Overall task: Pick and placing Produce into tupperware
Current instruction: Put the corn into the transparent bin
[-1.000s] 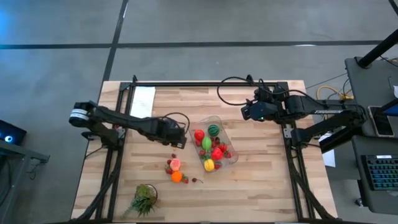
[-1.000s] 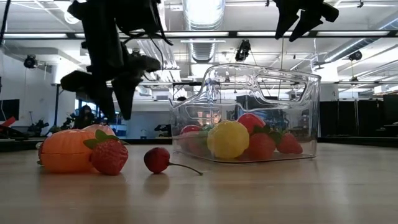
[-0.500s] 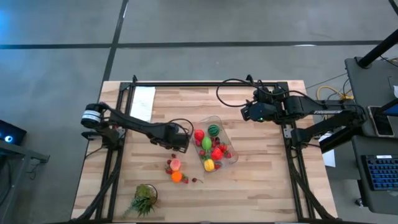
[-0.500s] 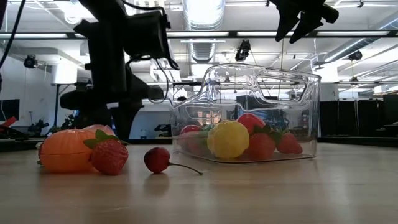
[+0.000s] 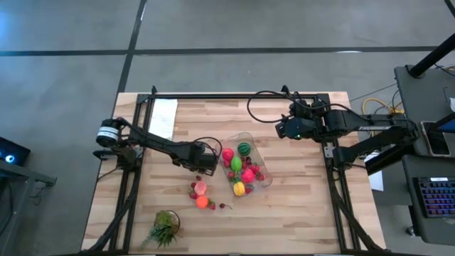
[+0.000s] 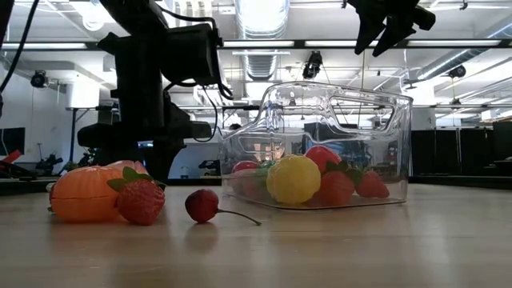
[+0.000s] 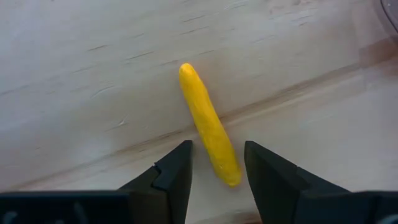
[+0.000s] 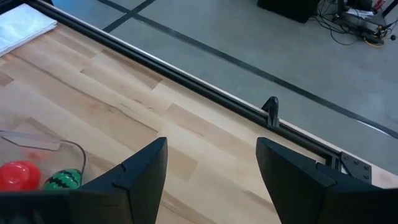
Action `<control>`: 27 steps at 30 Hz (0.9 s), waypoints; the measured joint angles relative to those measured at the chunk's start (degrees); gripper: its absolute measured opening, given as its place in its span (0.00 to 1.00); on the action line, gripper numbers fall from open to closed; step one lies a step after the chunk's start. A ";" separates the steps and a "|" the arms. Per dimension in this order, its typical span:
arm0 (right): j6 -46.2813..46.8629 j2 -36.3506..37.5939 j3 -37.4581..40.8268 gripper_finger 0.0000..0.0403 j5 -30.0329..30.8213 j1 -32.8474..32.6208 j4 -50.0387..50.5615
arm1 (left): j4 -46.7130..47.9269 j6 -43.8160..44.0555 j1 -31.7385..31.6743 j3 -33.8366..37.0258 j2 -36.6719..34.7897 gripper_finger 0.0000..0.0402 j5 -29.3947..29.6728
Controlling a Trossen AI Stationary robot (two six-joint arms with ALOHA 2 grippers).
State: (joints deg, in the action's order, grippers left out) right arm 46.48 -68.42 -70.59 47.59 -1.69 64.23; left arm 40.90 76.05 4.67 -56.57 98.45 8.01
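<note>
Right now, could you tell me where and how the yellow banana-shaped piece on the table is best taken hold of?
Grip the yellow piece across its narrow width near mid-length, coming straight down from above. It lies flat and alone on the wooden table, long and slim. The left gripper is open with a finger on each side of its near end, so shifting toward the middle probably gives a steadier hold.

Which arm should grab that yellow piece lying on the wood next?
Left. The left gripper hangs open over the yellow piece, one finger on each side of its end. The right gripper waits raised near the table's far edge, beyond the tupperware.
</note>
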 joint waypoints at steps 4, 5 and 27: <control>0.00 0.00 0.00 0.59 0.00 0.00 -0.01 | -0.02 0.02 0.00 0.22 0.00 0.28 -0.28; 0.00 0.00 0.00 0.59 0.00 0.00 -0.02 | 0.02 0.01 0.00 0.26 0.00 0.25 -0.29; 0.00 0.00 0.00 0.59 0.00 0.00 -0.03 | 0.28 -6.26 3.22 -3.78 -17.41 0.01 24.07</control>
State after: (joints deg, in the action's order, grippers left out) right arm 46.48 -68.42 -70.59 47.59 -1.69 64.19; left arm 41.18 69.79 7.89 -60.35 81.04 32.08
